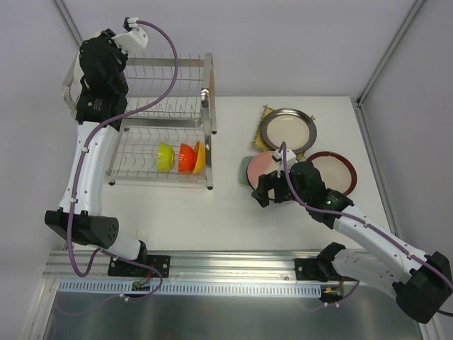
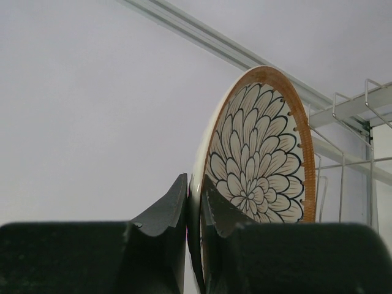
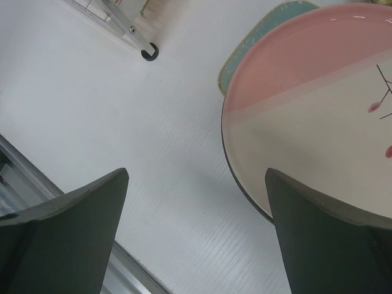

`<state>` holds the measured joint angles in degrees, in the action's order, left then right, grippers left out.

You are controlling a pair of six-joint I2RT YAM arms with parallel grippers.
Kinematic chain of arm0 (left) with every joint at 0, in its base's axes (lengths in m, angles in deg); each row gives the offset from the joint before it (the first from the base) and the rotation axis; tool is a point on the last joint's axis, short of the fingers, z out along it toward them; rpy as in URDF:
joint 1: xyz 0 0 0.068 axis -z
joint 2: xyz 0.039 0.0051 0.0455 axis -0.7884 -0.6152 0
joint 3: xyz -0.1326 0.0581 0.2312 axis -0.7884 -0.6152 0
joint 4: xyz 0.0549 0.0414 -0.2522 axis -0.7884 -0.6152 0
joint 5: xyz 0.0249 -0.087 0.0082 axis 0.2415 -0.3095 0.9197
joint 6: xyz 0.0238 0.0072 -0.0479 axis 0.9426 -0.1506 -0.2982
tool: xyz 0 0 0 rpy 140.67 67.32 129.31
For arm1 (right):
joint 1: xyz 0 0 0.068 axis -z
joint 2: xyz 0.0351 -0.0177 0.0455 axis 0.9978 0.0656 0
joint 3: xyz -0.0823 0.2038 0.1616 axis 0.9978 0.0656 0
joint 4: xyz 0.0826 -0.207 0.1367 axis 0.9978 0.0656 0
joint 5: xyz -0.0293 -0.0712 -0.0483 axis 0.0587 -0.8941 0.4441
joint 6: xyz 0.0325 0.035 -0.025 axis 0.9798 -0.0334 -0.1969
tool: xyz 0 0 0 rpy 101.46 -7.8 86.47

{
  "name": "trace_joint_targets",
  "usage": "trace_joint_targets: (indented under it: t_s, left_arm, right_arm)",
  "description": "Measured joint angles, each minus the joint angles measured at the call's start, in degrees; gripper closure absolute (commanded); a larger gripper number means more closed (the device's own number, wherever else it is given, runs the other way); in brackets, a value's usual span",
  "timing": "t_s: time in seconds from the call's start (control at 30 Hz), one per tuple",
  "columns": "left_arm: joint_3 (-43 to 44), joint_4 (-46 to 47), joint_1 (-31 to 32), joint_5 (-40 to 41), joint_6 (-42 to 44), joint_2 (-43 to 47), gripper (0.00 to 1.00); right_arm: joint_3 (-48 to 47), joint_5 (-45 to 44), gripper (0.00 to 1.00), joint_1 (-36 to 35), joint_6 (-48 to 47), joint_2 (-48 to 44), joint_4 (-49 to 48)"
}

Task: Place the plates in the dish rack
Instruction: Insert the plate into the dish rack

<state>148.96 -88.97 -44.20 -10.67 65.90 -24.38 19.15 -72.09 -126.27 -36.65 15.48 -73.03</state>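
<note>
My left gripper (image 2: 195, 184) is shut on the lower rim of the brown-rimmed petal-pattern plate (image 2: 257, 153) and holds it upright on edge. In the top view that gripper (image 1: 89, 42) is at the left end of the silver wire dish rack's (image 1: 170, 92) upper tier. My right gripper (image 3: 196, 174) is open and empty, low over the table by the near-left edge of the pink-and-white plate (image 3: 318, 110). That plate (image 1: 265, 164) lies on the pale teal dish (image 1: 245, 170). A dark-rimmed cream plate (image 1: 287, 129) lies on the yellow woven square (image 1: 260, 119). A red-rimmed plate (image 1: 333, 170) lies beside them.
Green (image 1: 165, 156), orange (image 1: 186, 157) and yellow (image 1: 200, 157) bowls stand in the rack's lower tier. Rack wires (image 2: 355, 122) stand just right of the held plate. A rack foot (image 3: 149, 52) shows in the right wrist view. A metal rail (image 1: 212, 265) runs along the table's near edge.
</note>
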Motion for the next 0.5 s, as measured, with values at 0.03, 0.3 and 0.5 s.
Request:
trace_joint_targets:
  t_s: [0.03, 0.3, 0.5]
  left_arm:
    - [0.0, -0.4, 0.1, 0.2, 0.0, 0.0, 0.97]
    - [-2.0, -0.6, 0.5, 2.4, -0.2, 0.3, 0.97]
    - [-2.2, -0.5, 0.3, 3.0, -3.4, 0.9, 0.96]
  right_arm:
    - [0.0, 0.0, 0.01, 0.0, 0.0, 0.0, 0.0]
    - [0.0, -0.1, 0.01, -0.3, 0.0, 0.0, 0.0]
    - [0.0, 0.0, 0.00, -0.5, 0.0, 0.0, 0.0]
